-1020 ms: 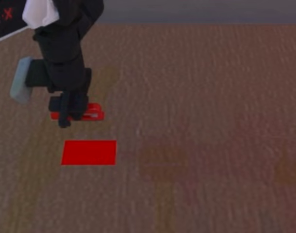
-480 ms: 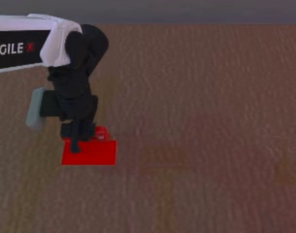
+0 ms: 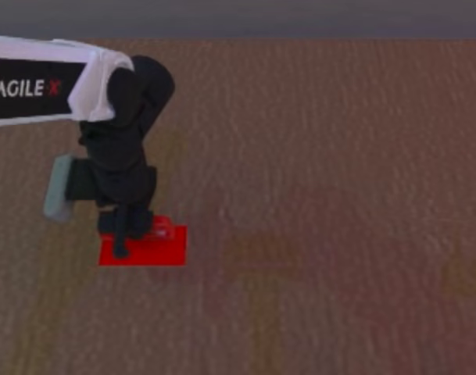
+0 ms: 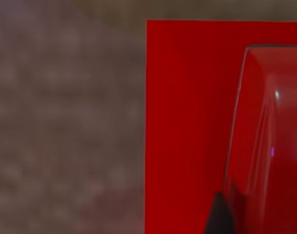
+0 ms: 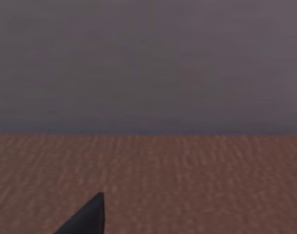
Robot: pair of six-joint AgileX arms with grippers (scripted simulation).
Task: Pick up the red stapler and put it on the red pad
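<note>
The table (image 3: 323,195) lay beneath the left gripper (image 3: 128,234), which hung over the red pad (image 3: 163,251), clamped on the red stapler (image 3: 158,229) just above the pad's far edge. The right arm sat parked out of the top view; whether its fingers were apart could not be told.

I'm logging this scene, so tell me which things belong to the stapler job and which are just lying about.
Job:
red stapler, over the pad
red pad
left gripper, shut on the stapler

Not part of it:
table
right arm, only a fingertip visible
</note>
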